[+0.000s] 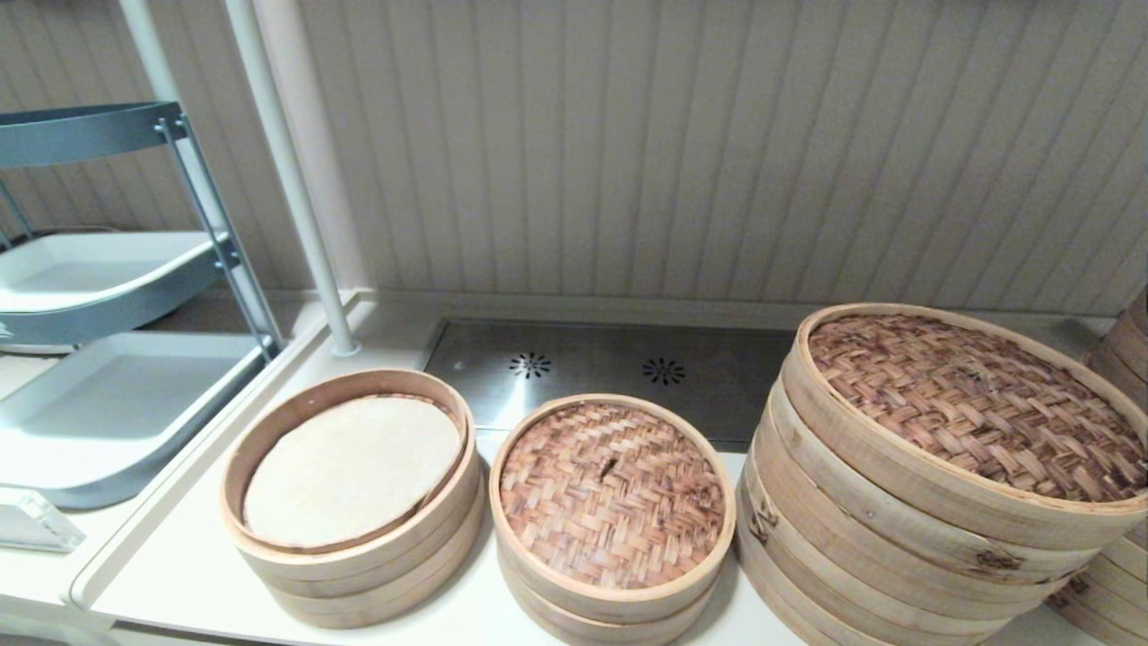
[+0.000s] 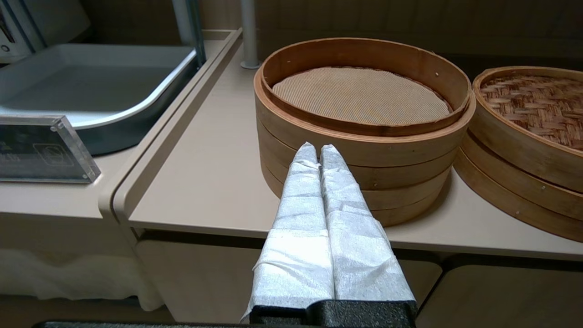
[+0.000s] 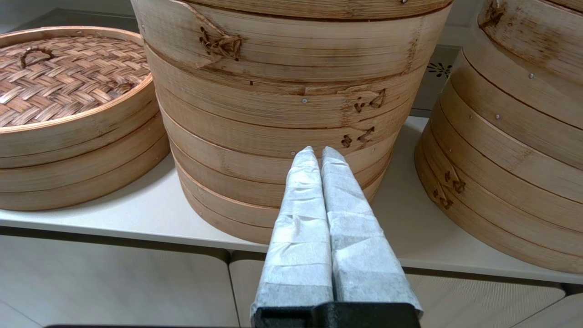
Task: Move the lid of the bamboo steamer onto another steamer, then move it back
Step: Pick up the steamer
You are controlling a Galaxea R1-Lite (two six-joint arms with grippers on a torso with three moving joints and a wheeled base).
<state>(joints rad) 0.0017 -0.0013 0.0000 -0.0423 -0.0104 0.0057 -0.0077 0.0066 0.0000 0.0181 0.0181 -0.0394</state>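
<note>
The small bamboo steamer lid (image 1: 613,492), reddish-brown weave with a tiny centre loop, sits on the low middle basket (image 1: 601,619); it also shows in both wrist views (image 2: 537,102) (image 3: 63,77). To its left stands the other small steamer (image 1: 359,561), three pale rings with a cream liner (image 1: 352,468) inside. My left gripper (image 2: 318,149) is shut and empty, off the counter's front edge, facing that steamer (image 2: 364,155). My right gripper (image 3: 317,152) is shut and empty, in front of the very large stack (image 3: 291,114). Neither gripper shows in the head view.
A very large tall stack with a big woven lid (image 1: 969,404) stands right of the small lid, with another stack (image 1: 1121,574) beyond it. A metal vent plate (image 1: 610,377) lies behind. A grey shelf rack with white trays (image 1: 108,395) and a pole (image 1: 287,170) stand left.
</note>
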